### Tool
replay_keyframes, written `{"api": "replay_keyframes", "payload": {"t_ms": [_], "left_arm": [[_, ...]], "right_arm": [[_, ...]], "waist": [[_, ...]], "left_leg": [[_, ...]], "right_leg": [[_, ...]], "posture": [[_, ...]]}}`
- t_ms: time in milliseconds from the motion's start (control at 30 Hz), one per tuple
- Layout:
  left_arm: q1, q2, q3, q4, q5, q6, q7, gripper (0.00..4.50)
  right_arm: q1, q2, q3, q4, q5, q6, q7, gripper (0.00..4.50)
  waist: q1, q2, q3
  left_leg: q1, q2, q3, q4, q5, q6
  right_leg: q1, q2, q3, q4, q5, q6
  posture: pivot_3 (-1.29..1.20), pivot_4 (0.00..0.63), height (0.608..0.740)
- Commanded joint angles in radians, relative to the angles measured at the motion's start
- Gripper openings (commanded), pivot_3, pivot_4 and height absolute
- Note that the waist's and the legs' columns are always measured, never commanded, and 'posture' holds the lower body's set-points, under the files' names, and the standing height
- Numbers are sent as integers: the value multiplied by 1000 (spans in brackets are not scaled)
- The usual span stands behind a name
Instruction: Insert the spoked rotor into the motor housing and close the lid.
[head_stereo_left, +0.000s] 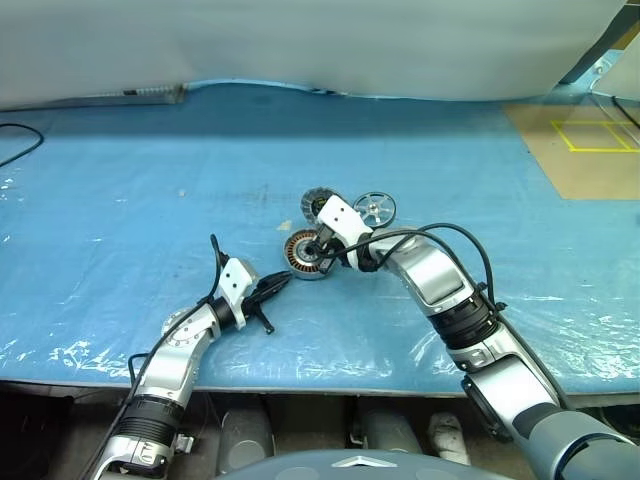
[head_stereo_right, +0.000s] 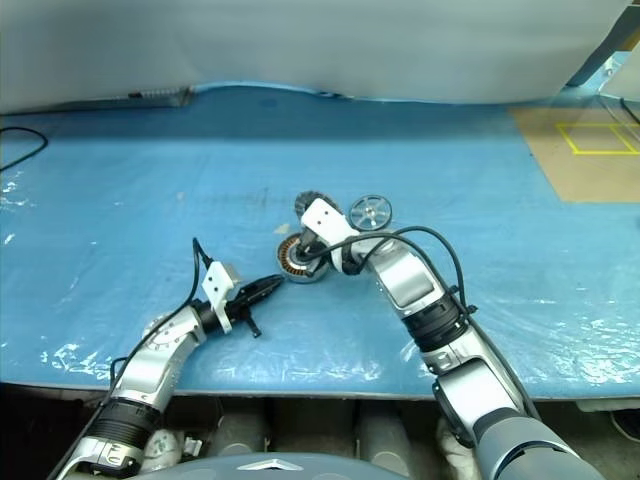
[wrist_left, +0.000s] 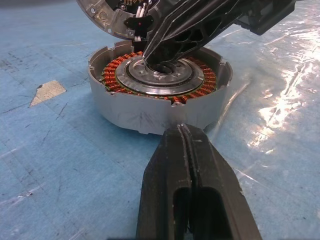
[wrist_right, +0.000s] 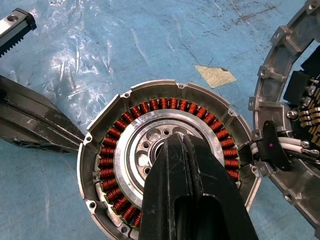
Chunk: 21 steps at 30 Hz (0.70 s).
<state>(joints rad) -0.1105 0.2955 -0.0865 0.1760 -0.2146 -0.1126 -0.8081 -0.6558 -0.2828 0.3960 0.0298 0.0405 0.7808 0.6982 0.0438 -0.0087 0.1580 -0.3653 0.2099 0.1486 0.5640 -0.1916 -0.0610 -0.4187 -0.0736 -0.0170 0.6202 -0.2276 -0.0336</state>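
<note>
Motor housing (wrist_right: 167, 165) without rotor, lid (wrist_right: 295, 105) beside

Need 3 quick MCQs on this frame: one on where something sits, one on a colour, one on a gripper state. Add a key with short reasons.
1. Where is the spoked rotor?
A. Inside the motor housing
B. On the blue table beside the lid
C. Held in the left gripper

2. What colour are the windings in the motor housing?
A. Copper-orange
B. Green
C. White

3. How do the right gripper's jaws stand?
A. Wide open around the housing wall
B. Shut on the rotor
C. Shut, tip at the housing's silver centre

Key:
1 B: the head views show the shiny wheel lying apart on the table, just right of the lid.
2 A: both wrist views show a copper-orange coil ring.
3 C: the right wrist view shows the fingers pressed together over the hub, nothing between them.
</note>
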Motion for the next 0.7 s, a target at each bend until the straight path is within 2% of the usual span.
{"api": "replay_keyframes", "payload": {"t_ms": [33, 367, 700], "left_arm": [[1, 3, 10, -20, -9, -14, 5, 46], [-22, -2, 44, -47, -55, 7, 17, 46], [-28, 12, 49, -35, -54, 7, 15, 46]], "right_arm": [[-1, -4, -4, -15, 7, -7, 9, 0], [28, -3, 7, 35, -6, -31, 2, 0], [34, 8, 0, -1, 5, -34, 5, 0]], "waist": [[0, 0, 0], [0, 0, 0], [-1, 0, 0]], "left_leg": [[0, 0, 0, 0, 0, 0], [0, 0, 0, 0, 0, 0], [1, 0, 0, 0, 0, 0]], "right_leg": [[0, 0, 0, 0, 0, 0], [0, 0, 0, 0, 0, 0], [0, 0, 0, 1, 0, 0]], "posture": [[0, 150, 740], [0, 150, 740], [0, 150, 740]]}}
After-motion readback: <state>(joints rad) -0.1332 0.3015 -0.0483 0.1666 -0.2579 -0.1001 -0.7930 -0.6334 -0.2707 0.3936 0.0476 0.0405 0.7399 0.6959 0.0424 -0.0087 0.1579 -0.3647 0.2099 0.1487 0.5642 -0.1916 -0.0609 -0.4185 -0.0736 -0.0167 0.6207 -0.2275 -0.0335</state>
